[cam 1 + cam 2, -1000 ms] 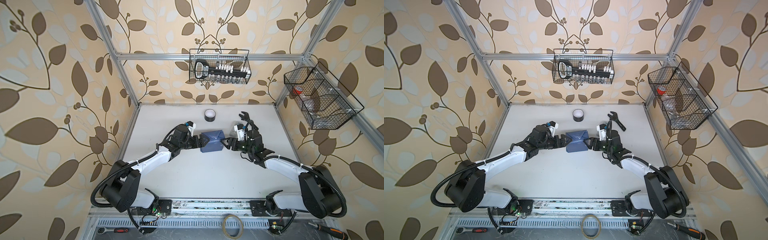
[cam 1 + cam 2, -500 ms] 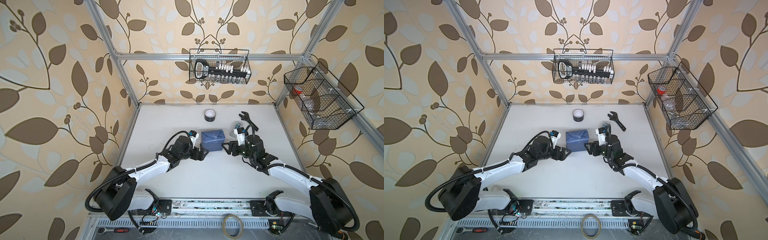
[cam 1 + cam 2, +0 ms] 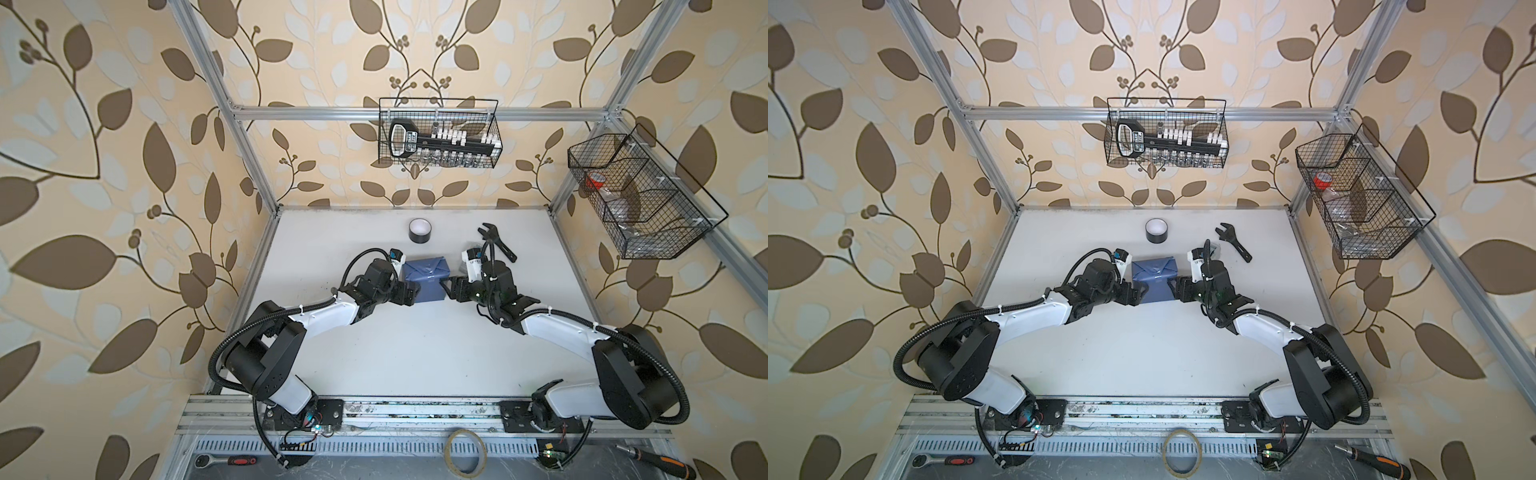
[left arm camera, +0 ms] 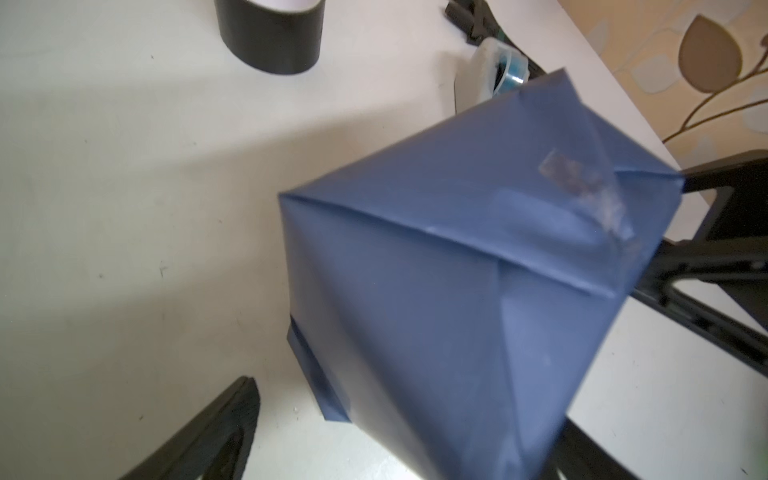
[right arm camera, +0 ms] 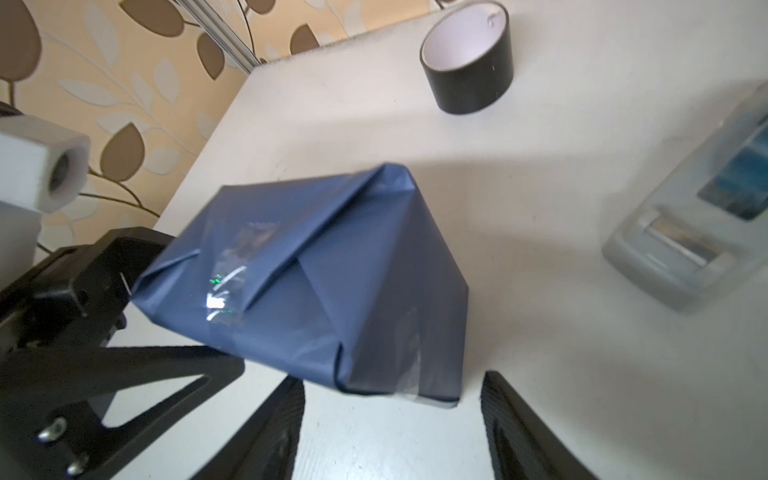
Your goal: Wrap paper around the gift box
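The gift box is hidden inside the paper [image 3: 426,279], a slate-blue folded parcel lying mid-table in both top views [image 3: 1154,279]. Clear tape strips [image 5: 232,274] shine on its folds. My left gripper [image 3: 410,293] is at the parcel's front left corner and stands open. In the left wrist view, white table shows between one finger [image 4: 224,428] and the paper [image 4: 436,291]; the other finger is hidden behind it. My right gripper [image 3: 449,290] is at the front right corner, open. Its fingers [image 5: 274,424] flank the parcel's near end [image 5: 374,291] without touching.
A black tape roll [image 3: 419,230] stands behind the parcel. A black wrench [image 3: 496,245] and a clear-grey plastic case [image 5: 685,232] lie at the back right. Wire baskets hang on the back wall [image 3: 438,133] and the right wall [image 3: 640,195].
A second ago both grippers were at the tilted parcel. They let go and drew back, leaving it flat. Both have now moved in to its front corners, the right jaws narrowing a little.
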